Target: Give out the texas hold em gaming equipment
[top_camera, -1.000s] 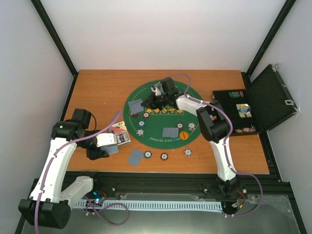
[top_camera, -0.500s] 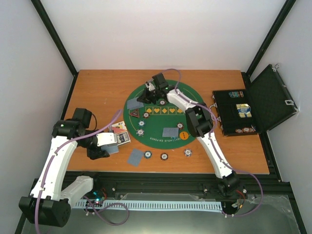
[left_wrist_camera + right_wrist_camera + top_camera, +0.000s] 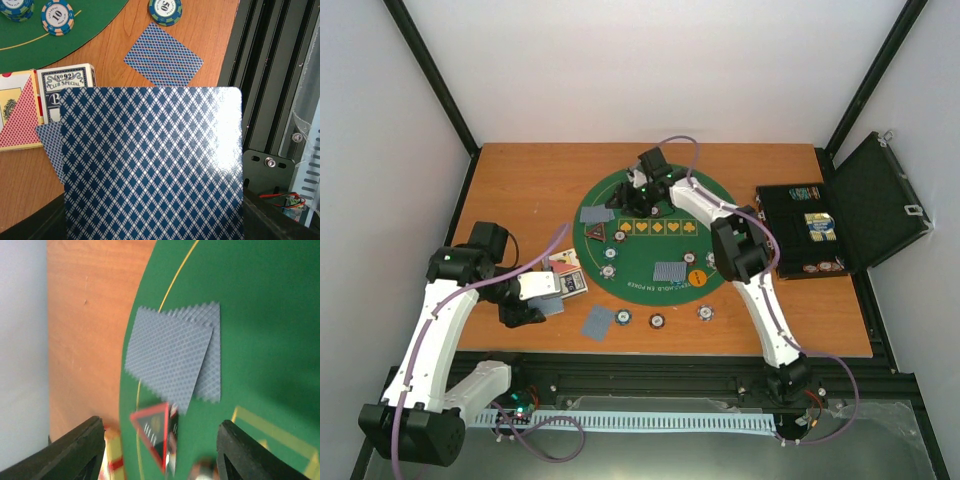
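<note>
Right end effector [image 3: 162, 442] spread wide, empty, over far-left rim of green mat [image 3: 260, 315]. Two-card pair [image 3: 172, 357] flat just ahead, long axes skewed. Left end effector [image 3: 548, 302] clamped on blue-backed card [image 3: 150, 165], low over near-left desk [image 3: 520, 180], well apart.

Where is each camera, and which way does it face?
Top external: above, behind the robot, looking down at the green mat; both arms show.
Left wrist: over the table's near edge, facing down; a card held by the left gripper fills it.
Right wrist: over the mat's left edge, facing two overlapping cards; its fingers show.
Shared: top and right wrist see those cards.
</note>
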You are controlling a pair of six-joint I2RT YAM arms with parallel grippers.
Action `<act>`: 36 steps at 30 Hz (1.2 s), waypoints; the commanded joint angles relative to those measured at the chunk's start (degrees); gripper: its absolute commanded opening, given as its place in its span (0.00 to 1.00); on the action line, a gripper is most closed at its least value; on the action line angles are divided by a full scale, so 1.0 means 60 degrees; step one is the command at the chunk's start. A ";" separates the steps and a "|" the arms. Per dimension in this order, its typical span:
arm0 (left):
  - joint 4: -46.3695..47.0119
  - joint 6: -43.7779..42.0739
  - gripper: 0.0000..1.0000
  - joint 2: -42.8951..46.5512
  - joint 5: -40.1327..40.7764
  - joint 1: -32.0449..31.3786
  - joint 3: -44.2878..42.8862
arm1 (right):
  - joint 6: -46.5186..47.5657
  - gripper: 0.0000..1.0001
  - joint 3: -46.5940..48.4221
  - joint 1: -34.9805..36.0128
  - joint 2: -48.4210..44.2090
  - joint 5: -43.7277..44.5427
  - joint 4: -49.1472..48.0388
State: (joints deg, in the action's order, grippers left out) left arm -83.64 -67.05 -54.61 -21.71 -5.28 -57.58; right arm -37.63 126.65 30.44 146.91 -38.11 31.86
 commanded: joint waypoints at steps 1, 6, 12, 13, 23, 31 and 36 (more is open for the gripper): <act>-0.0132 0.0255 0.01 0.0032 -0.0405 -0.0029 -0.0311 | 0.0088 0.63 -0.2244 0.0038 -0.2720 -0.0010 -0.0931; -0.0223 0.0432 0.01 -0.0055 -0.0555 -0.0029 -0.0511 | -0.0488 0.70 -0.5343 0.0533 -0.5208 -0.0141 -0.2562; -0.0217 0.0493 0.01 -0.0046 -0.0573 -0.0031 -0.0599 | -0.1923 0.75 -0.9596 0.1841 -0.8216 -0.0028 -0.5127; -0.0188 0.0495 0.01 -0.0064 -0.0560 -0.0031 -0.0598 | -0.2136 0.76 -1.0109 0.2094 -0.8596 0.0092 -0.5422; -0.0225 0.0505 0.01 -0.0064 -0.0526 -0.0031 -0.0628 | -0.3906 0.78 -1.2460 0.4589 -0.9871 0.0754 -0.8247; -0.0320 0.0452 0.01 -0.0029 -0.0496 -0.0038 -0.0728 | -0.4269 0.79 -1.1664 0.5380 -0.8760 0.0536 -0.9143; -0.0349 0.0423 0.01 -0.0003 -0.0489 -0.0040 -0.0759 | -0.4578 0.78 -1.1123 0.5479 -0.7965 0.0209 -0.9684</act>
State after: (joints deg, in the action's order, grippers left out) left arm -84.47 -64.45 -55.00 -23.68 -5.28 -59.77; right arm -63.40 57.10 62.41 96.16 -35.94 -21.43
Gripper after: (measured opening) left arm 0.673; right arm 0.784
